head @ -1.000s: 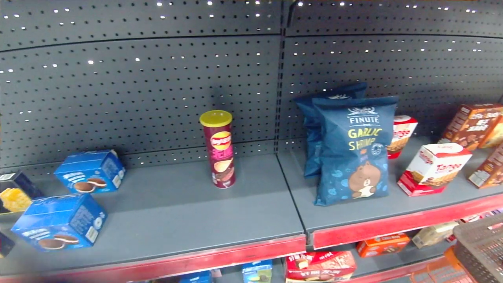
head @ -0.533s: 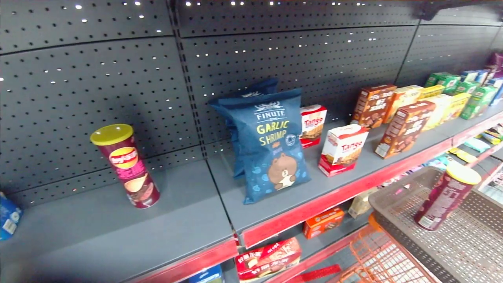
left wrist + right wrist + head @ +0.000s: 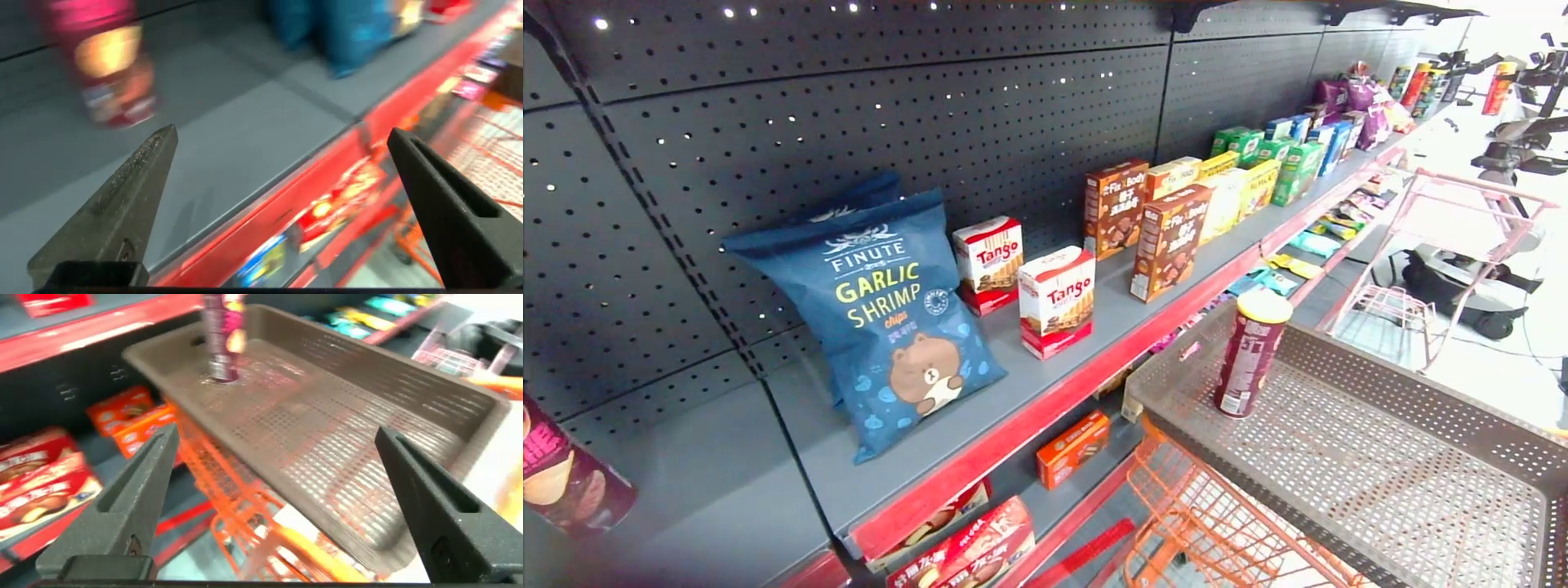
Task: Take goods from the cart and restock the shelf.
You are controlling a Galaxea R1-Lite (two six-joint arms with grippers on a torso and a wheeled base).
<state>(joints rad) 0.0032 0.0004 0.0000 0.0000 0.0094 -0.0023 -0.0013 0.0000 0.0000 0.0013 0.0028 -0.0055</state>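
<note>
Lower left of the head frame, a maroon cardboard chip can [image 3: 564, 490] stands on the grey metal shelf [image 3: 719, 490]. Next come a blue foil chip bag [image 3: 890, 327] and red-and-white wafer boxes [image 3: 1058, 302]. Right of centre, a pale-lidded maroon can [image 3: 1250, 351] stands upright in the grey perforated tray [image 3: 1380, 474] atop the orange wire cart [image 3: 1217, 531]. The left tool [image 3: 282, 135] and right tool [image 3: 278, 434] are both released, fingers spread.

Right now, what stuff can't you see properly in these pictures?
Shelf chip can: in the head view, cut off by the left edge; in the left wrist view, blurred.
Second blue bag: in the head view, mostly hidden behind the garlic shrimp bag.
Cart chip can, standing in the tray: in the right wrist view, blurred, with its top cut off by the edge.
Far-end goods: in the head view, too small to tell.
</note>
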